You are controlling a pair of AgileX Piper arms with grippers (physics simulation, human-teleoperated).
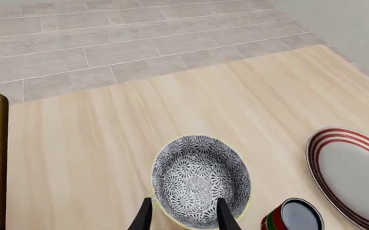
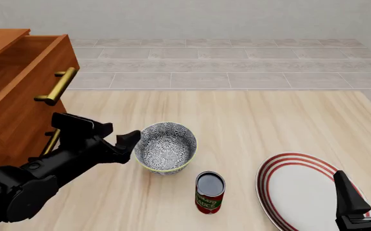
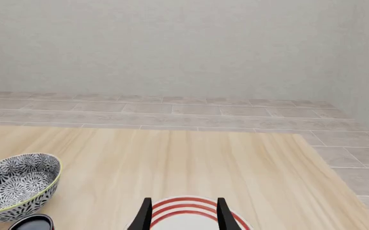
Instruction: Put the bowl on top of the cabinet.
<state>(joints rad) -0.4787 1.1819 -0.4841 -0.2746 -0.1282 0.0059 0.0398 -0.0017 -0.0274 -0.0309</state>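
Barely begun: cabinet (image 2: pixel 12 91) at the table's left edge bare on top, left gripper (image 2: pixel 126 144) spread open just left of the bowl (image 2: pixel 165 147) mid-table, nothing clamped or lifted, right gripper (image 2: pixel 365 192) open, empty, near edge.
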